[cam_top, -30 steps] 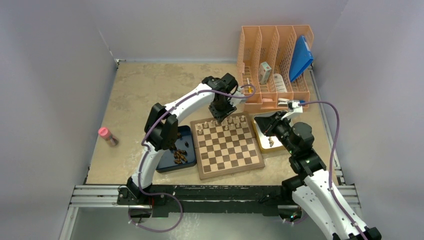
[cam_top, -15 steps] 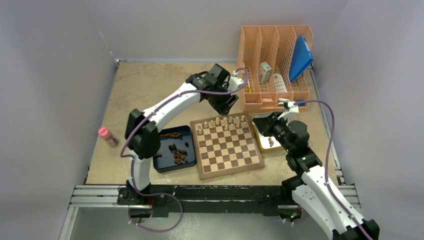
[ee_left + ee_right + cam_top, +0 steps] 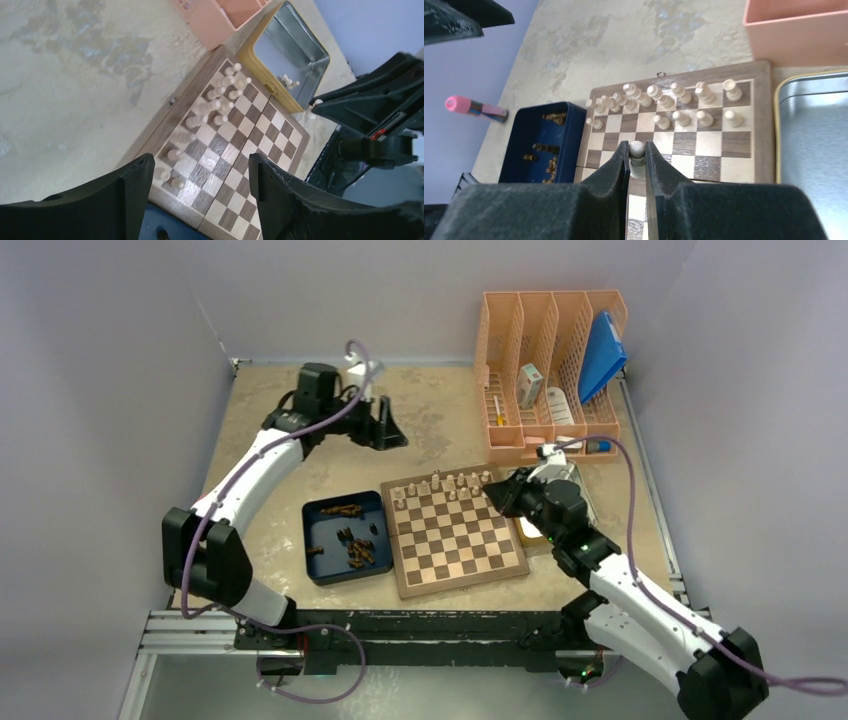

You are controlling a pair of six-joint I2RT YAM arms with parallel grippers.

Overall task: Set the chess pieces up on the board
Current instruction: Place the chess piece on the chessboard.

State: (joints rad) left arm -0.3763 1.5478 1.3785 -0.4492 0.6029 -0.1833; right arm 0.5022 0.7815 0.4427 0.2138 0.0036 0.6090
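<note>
Left fingers (image 3: 131,197), released, now hang well back from the board (image 3: 763,150); right fingers (image 3: 611,175) grasping a pale pawn (image 3: 637,151) should set it upright, square-centred.

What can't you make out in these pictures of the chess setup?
Right wrist view: base of the pale piece, hidden between fingers of the right hand.
Top view: dark pieces in the blue tray, too small to identify.
Left wrist view: part of the board, behind the left hand.

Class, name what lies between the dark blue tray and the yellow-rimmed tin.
The board, carrying pale chess pieces, lies between the blue tray and tin; the right wrist view shows it.
</note>
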